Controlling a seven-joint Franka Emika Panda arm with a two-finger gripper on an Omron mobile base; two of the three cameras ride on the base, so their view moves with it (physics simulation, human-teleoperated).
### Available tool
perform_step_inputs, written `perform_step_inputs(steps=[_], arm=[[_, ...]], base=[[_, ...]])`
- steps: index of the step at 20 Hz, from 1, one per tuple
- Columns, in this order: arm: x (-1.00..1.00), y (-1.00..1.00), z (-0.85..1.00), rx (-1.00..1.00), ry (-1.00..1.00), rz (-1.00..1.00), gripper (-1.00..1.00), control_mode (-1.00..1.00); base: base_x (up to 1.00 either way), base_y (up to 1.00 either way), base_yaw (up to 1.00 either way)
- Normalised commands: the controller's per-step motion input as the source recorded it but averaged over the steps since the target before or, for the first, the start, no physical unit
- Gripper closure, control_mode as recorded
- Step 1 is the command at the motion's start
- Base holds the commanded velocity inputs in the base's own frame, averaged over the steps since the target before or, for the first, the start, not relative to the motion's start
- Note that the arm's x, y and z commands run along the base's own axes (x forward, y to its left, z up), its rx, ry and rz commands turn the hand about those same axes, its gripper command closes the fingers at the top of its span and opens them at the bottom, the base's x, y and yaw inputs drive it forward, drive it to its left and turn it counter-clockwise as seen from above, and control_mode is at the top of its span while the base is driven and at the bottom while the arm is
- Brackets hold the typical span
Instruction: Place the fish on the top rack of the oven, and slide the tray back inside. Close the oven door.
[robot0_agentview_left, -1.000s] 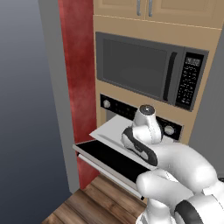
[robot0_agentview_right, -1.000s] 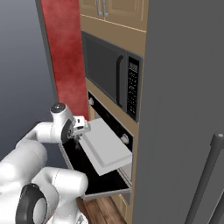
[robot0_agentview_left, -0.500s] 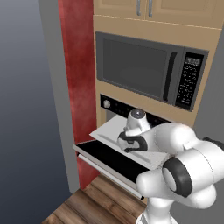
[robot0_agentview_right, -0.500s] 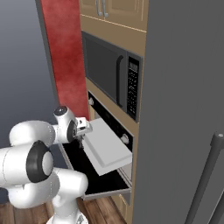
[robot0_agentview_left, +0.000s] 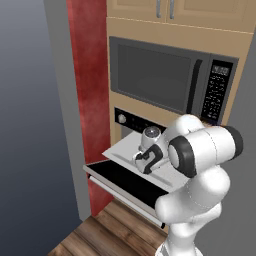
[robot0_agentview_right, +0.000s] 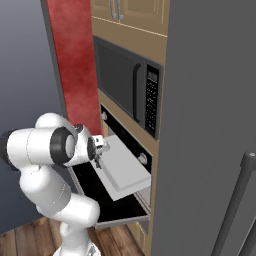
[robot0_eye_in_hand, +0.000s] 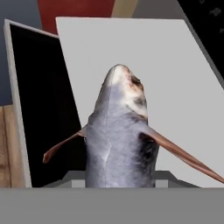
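A grey fish (robot0_eye_in_hand: 119, 135) with reddish fins fills the middle of the hand view, nose pointing away, with my gripper shut on it. It hangs over the near edge of the tray (robot0_eye_in_hand: 148, 61), a pale flat sheet pulled out of the oven (robot0_agentview_left: 131, 121). The tray (robot0_agentview_left: 124, 149) juts out above the lowered oven door (robot0_agentview_left: 117, 180). My gripper (robot0_agentview_left: 144, 162) hovers at the tray's front, just over it. From the right, the gripper (robot0_agentview_right: 100, 154) sits at the left edge of the tray (robot0_agentview_right: 124, 171), above the open oven door (robot0_agentview_right: 102, 202).
A grey microwave (robot0_agentview_left: 165, 80) sits right above the oven, with wooden cabinets over it. A red wall panel (robot0_agentview_left: 87, 85) stands to the left. A tall grey fridge side (robot0_agentview_right: 210, 125) closes off the right. Wooden floor (robot0_agentview_left: 95, 235) lies below the door.
The arm's elbow has swung up and around. The hand with the fish has shifted slightly left along the tray's front. Tray and door have stayed put.
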Motion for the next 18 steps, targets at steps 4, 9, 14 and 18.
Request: perform_step_inputs(steps=[4,9,14,18], arm=[[0.57,0.00,-0.42,-0.05,0.00,0.00,1.00,-1.00],[0.53,0.00,-0.39,-0.03,0.00,0.00,1.00,-1.00],[0.50,0.01,-0.46,-0.03,0.00,0.00,1.00,-1.00],[0.51,0.07,-0.42,-0.03,0.00,0.00,1.00,-1.00]], base=[[0.00,0.00,0.00],[0.00,0.00,0.00],[0.00,0.00,0.00],[0.00,0.00,0.00]])
